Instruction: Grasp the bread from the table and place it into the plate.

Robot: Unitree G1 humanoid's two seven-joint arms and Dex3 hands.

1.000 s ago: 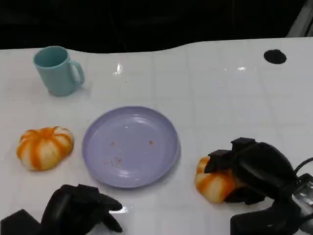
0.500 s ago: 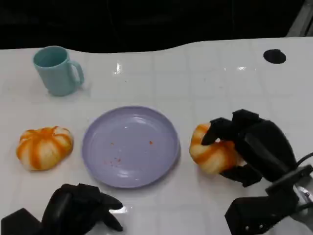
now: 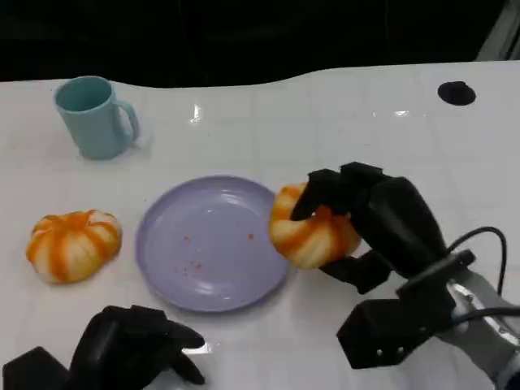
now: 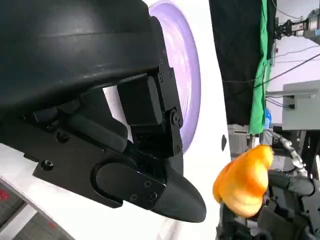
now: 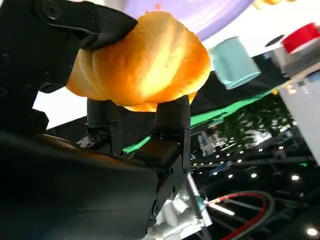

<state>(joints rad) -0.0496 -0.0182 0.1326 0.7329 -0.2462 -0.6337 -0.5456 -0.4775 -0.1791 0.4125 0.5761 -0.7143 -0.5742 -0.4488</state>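
Note:
My right hand (image 3: 382,223) grips an orange-and-cream bread roll (image 3: 311,233) and holds it in the air over the right rim of the lilac plate (image 3: 203,260). The right wrist view shows the same bread roll (image 5: 142,62) clasped between the black fingers (image 5: 170,117). From the left wrist, the bread roll (image 4: 245,180) hangs beyond the plate (image 4: 185,75). A second bread roll (image 3: 73,244) lies on the table left of the plate. My left hand (image 3: 134,345) rests low at the front left with its fingers curled and nothing in it.
A teal mug (image 3: 93,116) stands at the back left. A black round hole (image 3: 457,93) marks the table at the back right. The white table's far edge (image 3: 244,81) borders a dark background.
My right hand has lifted the bread roll off the table and carried it left, from beside the plate to over its right rim. The left hand has stayed put.

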